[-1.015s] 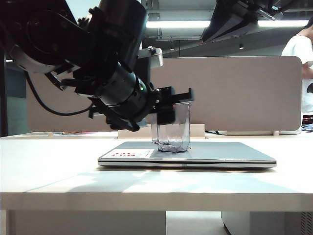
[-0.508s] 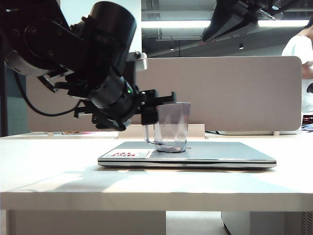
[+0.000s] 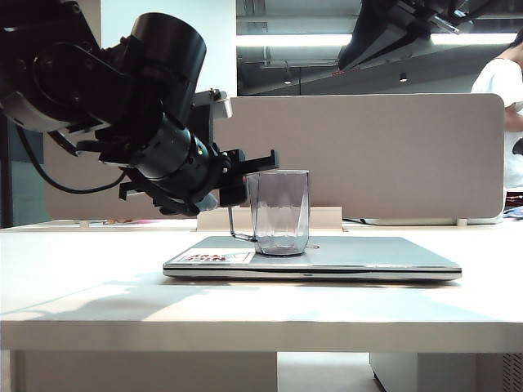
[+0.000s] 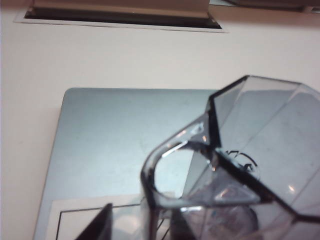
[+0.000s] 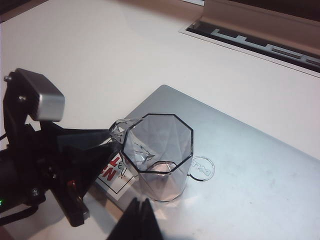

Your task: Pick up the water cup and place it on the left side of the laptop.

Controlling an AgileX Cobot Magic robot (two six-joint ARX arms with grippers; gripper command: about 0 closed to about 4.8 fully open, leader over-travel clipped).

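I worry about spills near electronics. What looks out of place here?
The water cup stands upright on the closed laptop lid, not the table. It looks empty, nothing spilled. The left tool is at its handle.

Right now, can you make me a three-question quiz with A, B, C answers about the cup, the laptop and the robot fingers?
1. Where does the cup stand?
A. on the laptop
B. on the bare table
C. on the floor

2. What colour is the print on the laptop's sticker?
A. green
B. red
C. yellow

3. How is the cup?
A. lying on its side
B. upside down
C. upright

Answers:
1 A, its base rests on the closed lid in the exterior view.
2 B, red letters show on the white sticker.
3 C, its open mouth faces up in the right wrist view.

The left fingers sit by the cup's handle; they have not gripped it yet. The right fingers are pressed shut above the laptop, away from the cup.
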